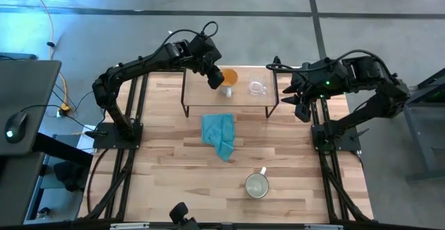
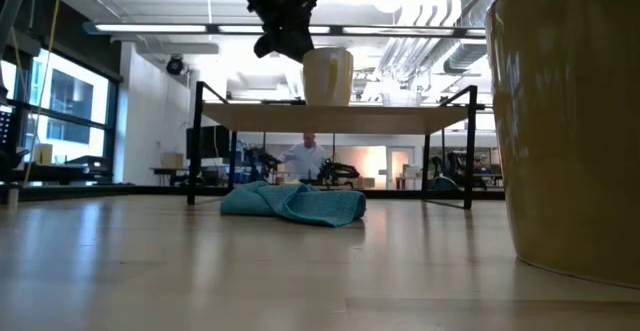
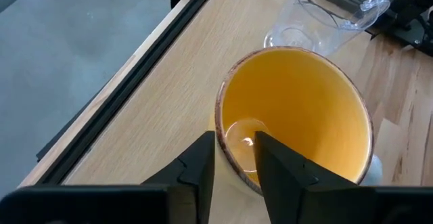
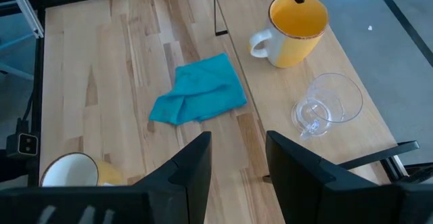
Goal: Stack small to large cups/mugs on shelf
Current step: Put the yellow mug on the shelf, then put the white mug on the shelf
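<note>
Here the low view cuts off much: the large mug (image 2: 575, 121) fills its right edge as a blurred wall, and the glass cup cannot be made out on the shelf (image 2: 340, 118) there. In the high view the left pincer (image 1: 215, 80) covers part of the orange mug (image 1: 229, 78), but its handle is plain to see.

The orange mug stands upright on the shelf (image 1: 201, 91), with the clear glass cup (image 1: 257, 88) just beside it, towards the right arm. The left pincer (image 3: 235, 158) sits at the mug's rim (image 3: 298, 126), one finger (image 3: 281, 166) inside and the other outside; the fingers stand partly apart, and whether they press the wall cannot be told.

The right pincer (image 4: 238, 158) hangs off the shelf's right end, fingers spread and empty.

The large mug (image 1: 256, 185) rests on the counter (image 1: 167, 181) near the front, well apart from the shelf; a teal cloth (image 1: 219, 135) lies between them.
</note>
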Controlling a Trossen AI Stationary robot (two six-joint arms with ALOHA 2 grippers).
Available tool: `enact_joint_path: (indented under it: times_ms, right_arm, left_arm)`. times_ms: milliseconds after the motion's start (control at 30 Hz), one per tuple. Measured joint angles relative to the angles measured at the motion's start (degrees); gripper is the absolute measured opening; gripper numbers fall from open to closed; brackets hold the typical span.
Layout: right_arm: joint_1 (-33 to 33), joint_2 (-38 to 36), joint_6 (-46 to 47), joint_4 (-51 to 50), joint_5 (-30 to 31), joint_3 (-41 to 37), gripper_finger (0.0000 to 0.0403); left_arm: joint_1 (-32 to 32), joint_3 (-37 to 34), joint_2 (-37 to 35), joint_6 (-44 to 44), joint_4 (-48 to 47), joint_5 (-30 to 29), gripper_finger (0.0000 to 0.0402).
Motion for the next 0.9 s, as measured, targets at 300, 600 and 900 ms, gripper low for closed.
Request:
enact_joint_path:
  times_ms: [300,600,900]
  right_arm:
    - [0.0,0.0,0.0,0.0,0.0,0.0,0.0133]
    - [0.0,0.0,0.0,0.0,0.0,0.0,0.0133]
    - [0.0,0.0,0.0,0.0,0.0,0.0,0.0133]
  left_arm:
    - [0.1,0.0,0.0,-0.2,0.4,-0.3,0.0120]
    - [0.9,0.4,-0.5,-0.5,0.1,0.1,0.0123]
    - [1.5,7.1,-0.5,0.1,-5.8,0.6,0.0124]
